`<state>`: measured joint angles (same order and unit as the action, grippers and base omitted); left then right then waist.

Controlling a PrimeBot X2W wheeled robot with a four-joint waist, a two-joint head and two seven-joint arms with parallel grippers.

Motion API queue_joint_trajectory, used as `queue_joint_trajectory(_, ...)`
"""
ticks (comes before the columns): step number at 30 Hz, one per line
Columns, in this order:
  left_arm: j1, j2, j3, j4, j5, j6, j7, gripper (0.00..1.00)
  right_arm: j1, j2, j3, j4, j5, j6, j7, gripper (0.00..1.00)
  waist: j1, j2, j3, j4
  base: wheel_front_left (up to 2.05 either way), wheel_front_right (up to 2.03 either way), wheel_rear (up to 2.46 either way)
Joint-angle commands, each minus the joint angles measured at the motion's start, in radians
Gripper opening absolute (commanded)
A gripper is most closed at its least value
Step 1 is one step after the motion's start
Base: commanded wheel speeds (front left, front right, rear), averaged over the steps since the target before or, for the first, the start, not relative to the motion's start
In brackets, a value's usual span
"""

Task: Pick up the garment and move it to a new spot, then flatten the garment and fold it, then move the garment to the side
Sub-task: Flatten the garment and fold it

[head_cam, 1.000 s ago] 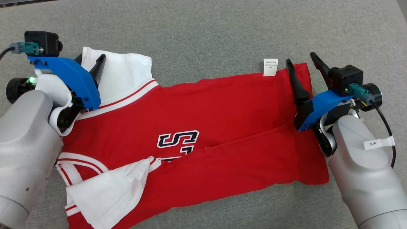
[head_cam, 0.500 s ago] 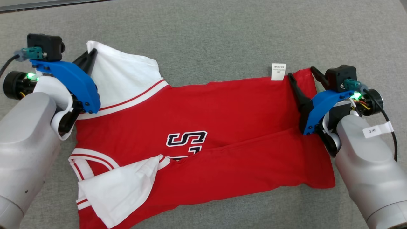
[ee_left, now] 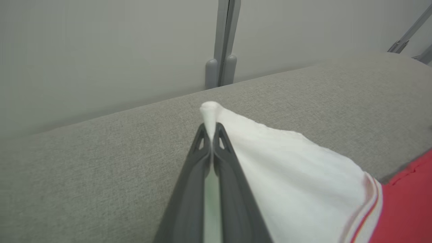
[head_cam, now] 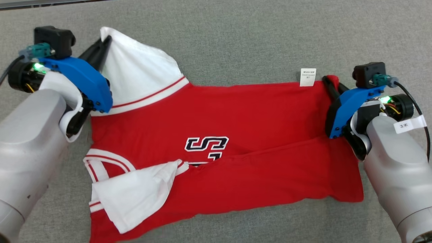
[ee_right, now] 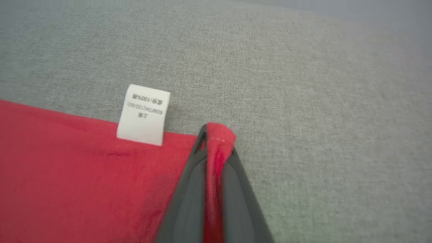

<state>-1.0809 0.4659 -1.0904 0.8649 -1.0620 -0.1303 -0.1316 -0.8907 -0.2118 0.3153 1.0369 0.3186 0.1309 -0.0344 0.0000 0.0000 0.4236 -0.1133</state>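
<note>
Two layers of red garment [head_cam: 256, 118] lie on the grey table [head_cam: 236, 37], near half folded over. At the far edge both grippers, spread a second ago, are clamping: left gripper [head_cam: 106, 38] pinches the white sleeve tip [ee_left: 210, 109], right gripper [head_cam: 328, 80] is closing on the red hem corner [ee_right: 220, 133], seemingly ready to lift.

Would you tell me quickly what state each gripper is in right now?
Left gripper: closed on the white sleeve of the shirt.
Right gripper: closing on the shirt's red corner.
</note>
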Motion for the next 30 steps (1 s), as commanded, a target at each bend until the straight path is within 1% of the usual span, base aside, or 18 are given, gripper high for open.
queue_joint_trajectory(1,-0.031,0.005,0.001,0.010,-0.005,0.000,-0.023,0.00,-0.013,-0.016,-0.003,-0.002,0.003,0.000,-0.028,0.00,0.0000,0.0000,-0.003,0.000,0.00,0.00,0.00)
queue_joint_trajectory(5,-0.032,0.000,-0.006,0.014,-0.015,0.000,-0.067,0.00,-0.025,-0.018,-0.021,0.008,-0.022,0.000,-0.133,0.00,0.0000,0.0000,-0.022,0.007,0.00,0.00,0.00)
queue_joint_trajectory(10,0.021,-0.002,-0.023,-0.034,-0.020,0.000,-0.112,0.00,0.022,-0.002,-0.024,0.046,-0.046,0.000,-0.193,0.00,0.0000,0.0000,-0.061,0.027,0.00,0.00,0.00)
queue_joint_trajectory(12,0.045,0.013,-0.033,-0.070,-0.008,0.000,-0.123,0.00,0.037,0.001,-0.025,0.054,-0.049,0.000,-0.208,0.00,0.0000,0.0000,-0.075,0.032,0.00,0.00,0.00)
queue_joint_trajectory(14,0.083,0.033,-0.022,-0.107,0.000,0.000,-0.130,0.00,0.057,0.004,-0.026,0.047,-0.054,0.000,-0.220,0.00,0.0000,0.0000,-0.088,0.036,0.00,0.00,0.00)
queue_joint_trajectory(16,0.127,0.045,0.000,-0.153,0.015,0.012,-0.133,0.00,0.082,0.003,-0.031,0.037,-0.053,0.000,-0.226,0.00,0.0000,0.0000,-0.098,0.039,0.00,0.00,0.00)
queue_joint_trajectory(18,0.183,0.058,0.037,-0.222,0.036,0.035,-0.134,0.00,0.108,-0.007,-0.040,0.022,-0.059,0.000,-0.231,0.00,0.0000,0.0000,-0.110,0.048,0.00,0.00,0.00)
queue_joint_trajectory(22,0.317,0.098,0.113,-0.370,0.106,0.106,-0.134,0.00,0.181,-0.023,-0.084,-0.064,-0.079,0.000,-0.231,0.00,0.0000,0.0000,-0.129,0.062,0.00,0.00,0.00)
queue_joint_trajectory(26,0.455,0.118,0.187,-0.512,0.152,0.171,-0.134,0.00,0.254,-0.034,-0.135,-0.136,-0.114,0.000,-0.232,0.00,0.0000,0.0000,-0.147,0.075,0.00,0.00,0.00)
queue_joint_trajectory(30,0.593,0.123,0.235,-0.613,0.194,0.213,-0.134,0.00,0.320,-0.022,-0.177,-0.185,-0.140,0.000,-0.232,0.00,0.0000,0.0000,-0.161,0.082,0.00,0.00,0.00)
